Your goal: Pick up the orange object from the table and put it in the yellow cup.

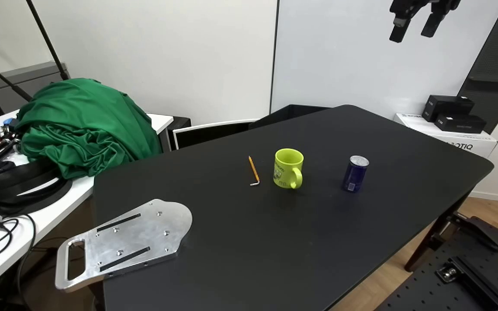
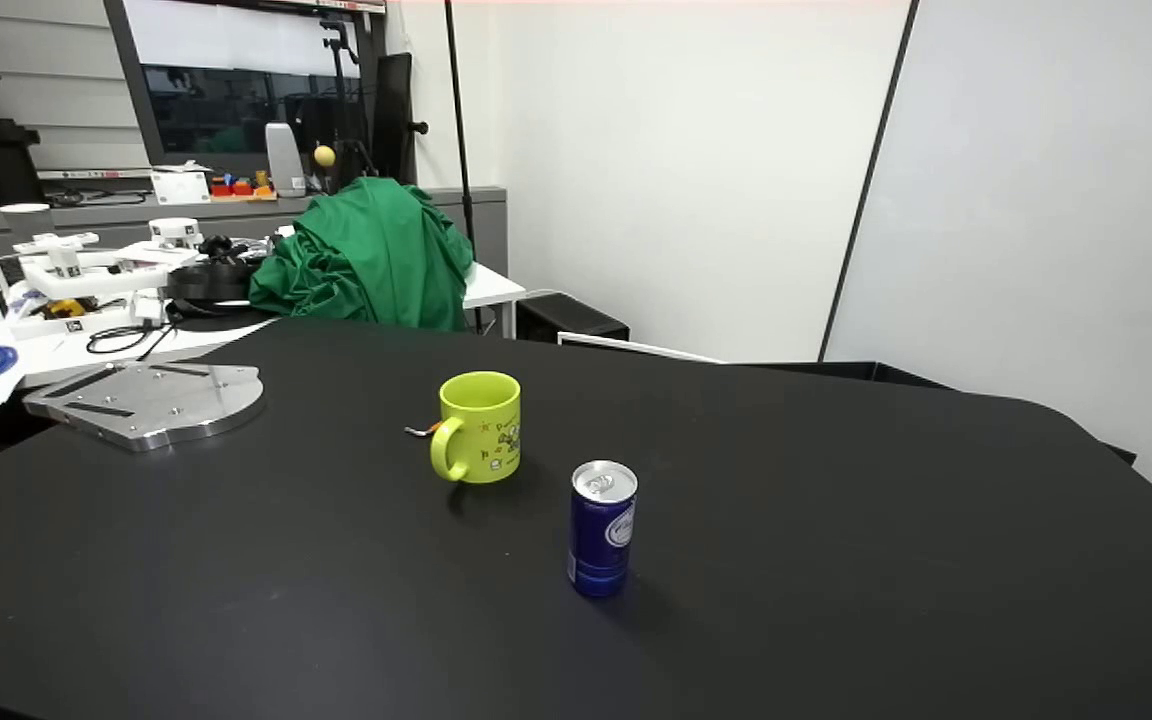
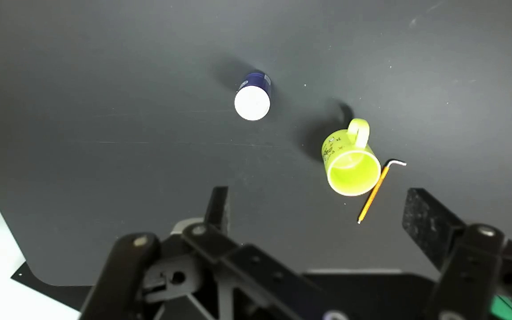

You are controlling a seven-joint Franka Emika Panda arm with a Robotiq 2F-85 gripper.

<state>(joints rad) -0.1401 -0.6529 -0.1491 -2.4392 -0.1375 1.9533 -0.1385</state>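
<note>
The orange object [image 1: 253, 169], a thin orange stick with a bent silver end, lies flat on the black table [image 1: 231, 242]. The yellow cup [image 1: 285, 170] stands upright close beside it, its handle showing. In an exterior view the cup [image 2: 486, 430] hides most of the stick; only its silver end and a bit of orange [image 2: 434, 428] show. In the wrist view the stick [image 3: 375, 194] lies along the right of the cup [image 3: 354, 175]. My gripper [image 1: 413, 35] is open and empty, high above the table. Its fingers show wide apart in the wrist view [image 3: 320, 200].
A dark blue can [image 1: 354, 176] stands upright on the table; it shows also in the wrist view [image 3: 253, 101]. A silver metal plate [image 1: 141, 233] overhangs the table edge. A white desk [image 1: 54, 211] with green cloth [image 1: 84, 125] and clutter stands beside it. White wall panels rise behind.
</note>
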